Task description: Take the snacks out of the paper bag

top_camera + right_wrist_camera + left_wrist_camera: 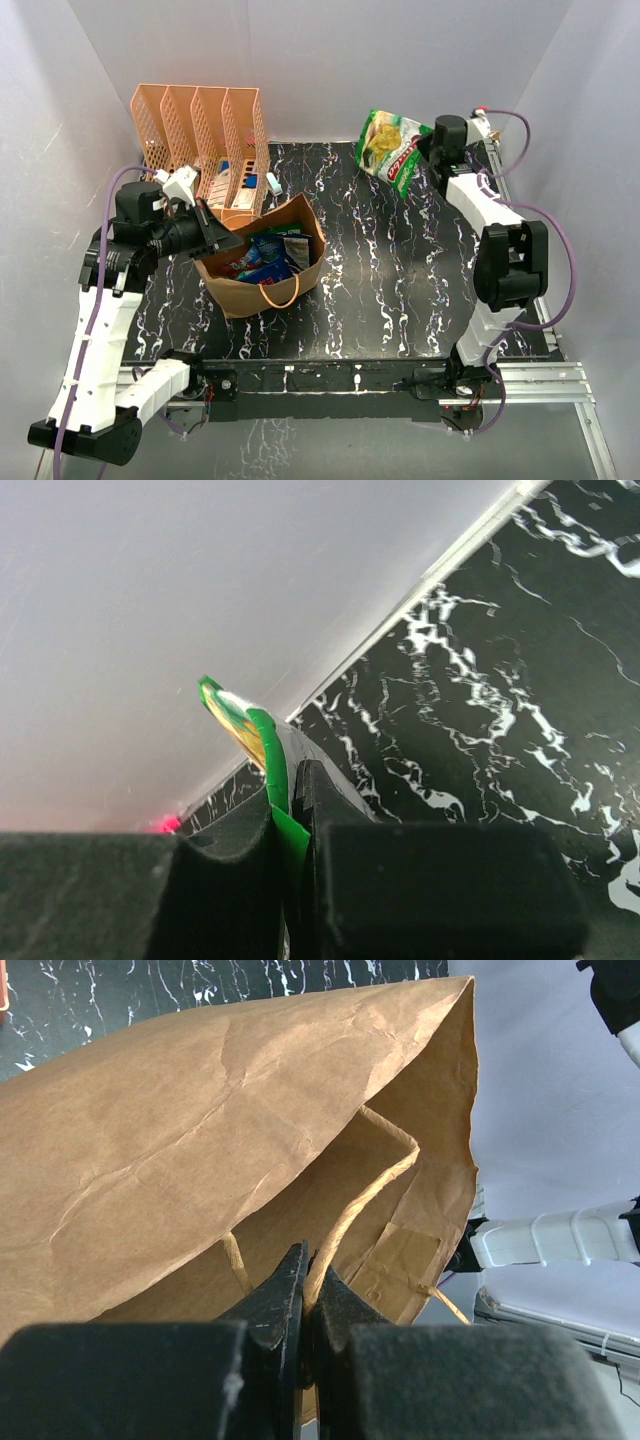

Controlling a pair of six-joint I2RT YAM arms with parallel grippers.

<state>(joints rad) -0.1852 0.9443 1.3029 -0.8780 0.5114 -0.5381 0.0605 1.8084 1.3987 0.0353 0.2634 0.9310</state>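
Observation:
The brown paper bag (pixel 240 292) stands open on the left half of the table. Several small snacks (pixel 268 256), dark blue, teal and red, lie inside it. My left gripper (pixel 222 240) is at the bag's left rim, shut on a twisted paper handle (pixel 375 1175); in the left wrist view the gripper (pixel 310 1272) pinches that handle in front of the paper bag (pixel 200 1140). My right gripper (pixel 427 150) is raised at the back right, shut on the edge of the large green snack bag (pixel 392 146). In the right wrist view the gripper (pixel 291 772) clamps the green snack bag (pixel 262 742).
An orange perforated file organizer (pixel 200 125) stands at the back left, just behind the bag, with small white stationery items (pixel 240 185) in it. The black marbled table (pixel 400 270) is walled by white panels on three sides. The bag's near handle (pixel 281 297) hangs toward the front.

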